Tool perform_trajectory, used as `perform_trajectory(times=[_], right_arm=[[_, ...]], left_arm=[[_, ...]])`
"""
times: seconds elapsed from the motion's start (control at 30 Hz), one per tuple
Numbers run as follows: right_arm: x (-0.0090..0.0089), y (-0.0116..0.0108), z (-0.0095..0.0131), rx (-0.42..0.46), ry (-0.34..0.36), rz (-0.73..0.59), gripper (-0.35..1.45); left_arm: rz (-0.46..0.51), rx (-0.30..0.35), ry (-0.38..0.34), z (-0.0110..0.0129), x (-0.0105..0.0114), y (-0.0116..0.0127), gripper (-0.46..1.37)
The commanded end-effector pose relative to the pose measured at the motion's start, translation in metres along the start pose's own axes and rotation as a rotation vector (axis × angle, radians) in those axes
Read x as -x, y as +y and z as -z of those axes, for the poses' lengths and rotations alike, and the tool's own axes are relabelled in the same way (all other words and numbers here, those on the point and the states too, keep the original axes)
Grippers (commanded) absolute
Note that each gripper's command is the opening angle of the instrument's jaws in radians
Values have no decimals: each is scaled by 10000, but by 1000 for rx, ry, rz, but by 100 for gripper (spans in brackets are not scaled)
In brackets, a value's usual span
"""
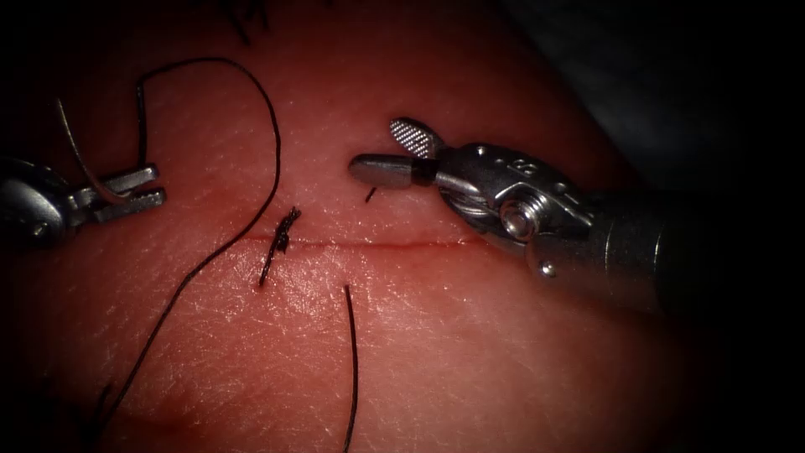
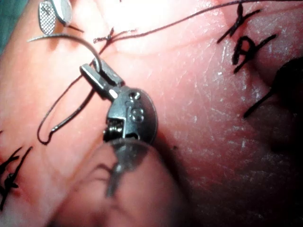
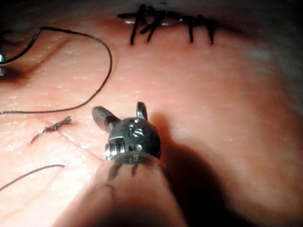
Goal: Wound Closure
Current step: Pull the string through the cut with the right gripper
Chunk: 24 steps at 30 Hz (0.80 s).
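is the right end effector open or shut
Open: the right end effector has its jaws spread apart above the cut, holding nothing.

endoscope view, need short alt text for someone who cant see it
The left tool holds the curved needle, clear of the tissue, left of a knot on the cut. The right tool hangs open, empty.

**Clearance around the cut**

Open tissue point(image 1: 520, 352) right of the knot point(image 1: 283, 235), below my right fingers point(image 1: 401, 153). Thread point(image 1: 251, 210) loops across the left approach; a loose thread end point(image 1: 352, 369) stands mid-lower. Needle point(image 1: 80, 155) in my left fingers point(image 1: 134, 193) blocks far left.
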Motion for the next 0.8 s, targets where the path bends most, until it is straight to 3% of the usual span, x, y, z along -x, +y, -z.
perform_trajectory(times=[0.03, 0.57, 0.6, 0.63, 0.7, 0.73, 0.8], right_arm=[[1, 0, 0, -5, 2, -4, 97], [19, 4, -4, -8, 14, 3, 78], [19, 4, -4, -8, 14, -3, 70], [19, 4, -4, -8, 13, -3, 50], [19, 3, -3, -9, 13, -9, -24], [18, 3, -3, -8, 13, -10, -35], [17, 3, -3, -8, 12, -11, -35]], left_arm=[[1, 5, 0, 0, 0, -1, -35], [1, 8, 4, 3, 1, -2, -35], [1, 8, 4, 3, 1, -2, -35], [1, 8, 4, 3, 1, -2, -35], [1, 8, 4, 3, 1, -2, -35], [1, 8, 4, 3, 1, -2, -35], [1, 8, 4, 3, 1, -1, -35]])
